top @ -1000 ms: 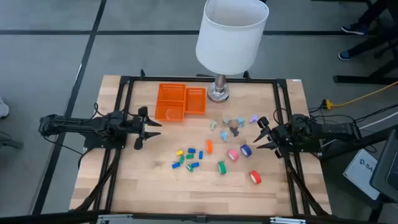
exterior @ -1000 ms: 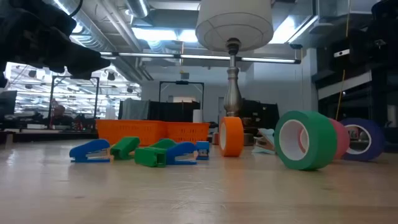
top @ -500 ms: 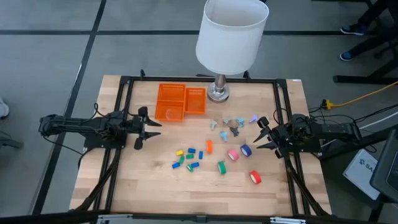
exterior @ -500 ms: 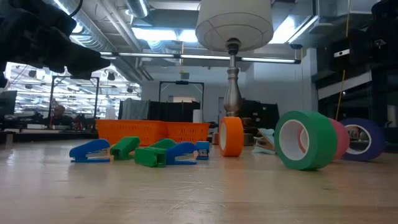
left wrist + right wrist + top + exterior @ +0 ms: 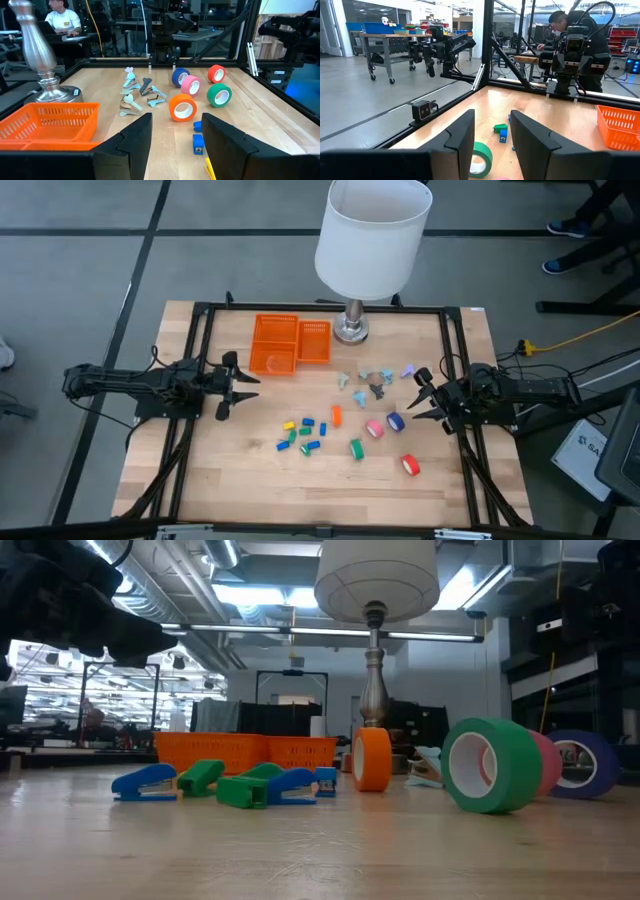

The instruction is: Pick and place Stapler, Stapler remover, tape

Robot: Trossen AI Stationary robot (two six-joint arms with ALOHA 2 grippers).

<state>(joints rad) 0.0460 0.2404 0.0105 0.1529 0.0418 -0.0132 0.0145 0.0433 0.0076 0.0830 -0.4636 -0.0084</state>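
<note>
**A:** What is changing on your side right now?

**B:** Nothing is changing since a second ago. My left gripper is hovering at the left edge of the bench, jaws standing wide open and holding nothing. Ahead of it, the orange basket is sitting empty near the lamp.

**A:** And the things themselves?

**B:** They are all lying loose mid-bench. The little staplers are clustered left of centre. Further right, the pale staple removers are sitting in a heap, with the tape rolls below them: orange, green, pink, blue, and red nearest the front edge.

**A:** Your right side?

**B:** My right gripper is waiting just beside the blue roll, jaws partly open, gripping nothing.

**A:** So what does that mean?

**B:** I am judging that the sorting is not yet started; every piece is still waiting to be picked.
</note>
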